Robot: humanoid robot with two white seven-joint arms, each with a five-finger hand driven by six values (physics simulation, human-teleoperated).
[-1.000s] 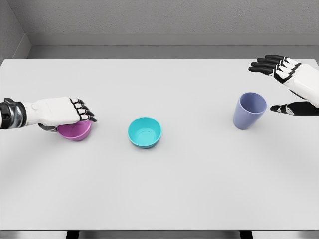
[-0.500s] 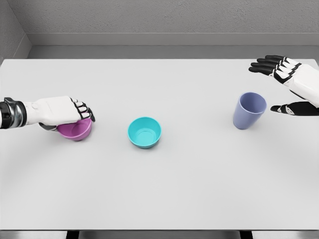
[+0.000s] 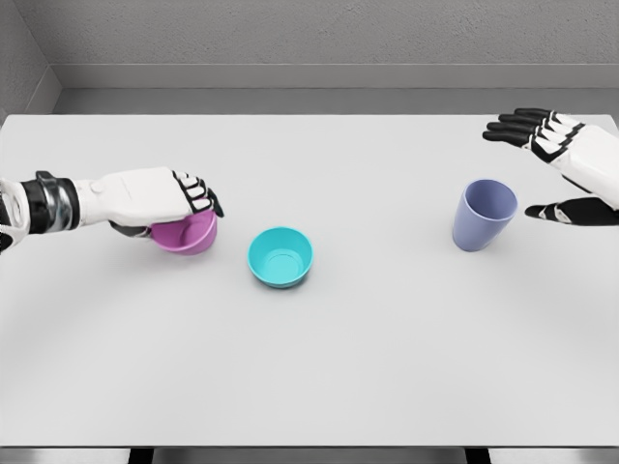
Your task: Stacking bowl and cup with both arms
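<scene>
Pink bowl [image 3: 189,235] | mouth facing up | left hand [image 3: 155,198] gripping

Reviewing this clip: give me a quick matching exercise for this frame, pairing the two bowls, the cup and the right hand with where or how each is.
Column one:
1. pink plastic bowl
2. teal plastic bowl
3. lavender plastic cup
4. right hand

Column two:
A. open, fingers spread, holding nothing, beside the cup
B. grasped by the left hand
C. alone near the middle of the white table
D. upright on the right side of the table, untouched

Pairs: 1-B, 2-C, 3-D, 4-A
</scene>
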